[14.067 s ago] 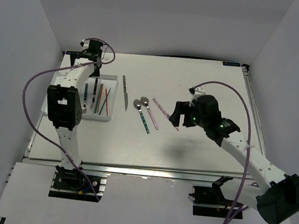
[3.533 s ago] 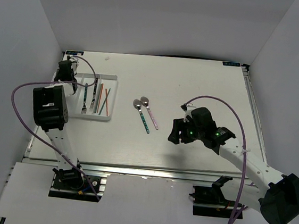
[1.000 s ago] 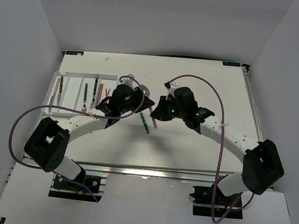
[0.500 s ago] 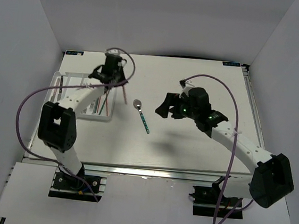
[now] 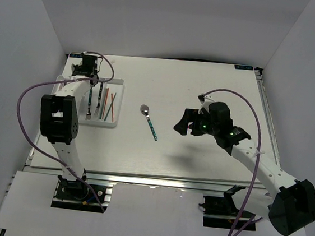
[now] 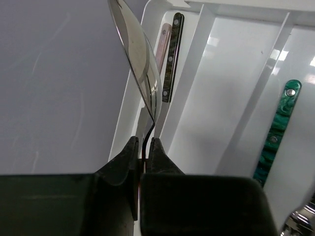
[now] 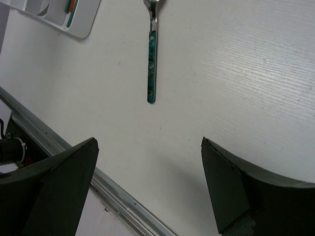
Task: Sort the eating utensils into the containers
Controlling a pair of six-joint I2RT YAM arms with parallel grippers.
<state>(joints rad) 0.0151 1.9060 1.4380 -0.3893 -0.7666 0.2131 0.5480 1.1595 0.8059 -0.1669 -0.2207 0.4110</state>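
The left gripper [image 6: 142,147] was clamped on the thin neck of a shiny silver spoon [image 6: 138,64] above the white divided plastic tray [image 6: 231,88]. The right gripper [image 7: 148,142] hung spread wide over the white desk [image 7: 236,73], where a teal-handled spoon [image 7: 151,64] lay.

White arms [image 5: 257,159], black joints [image 5: 60,118], purple cables [image 5: 19,103].

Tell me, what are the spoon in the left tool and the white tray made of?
Spoon: polished metal, likely steel; its bowl mirrors the surroundings. Tray: apparently white plastic, smooth and glossy, with moulded dividers catching soft highlights.
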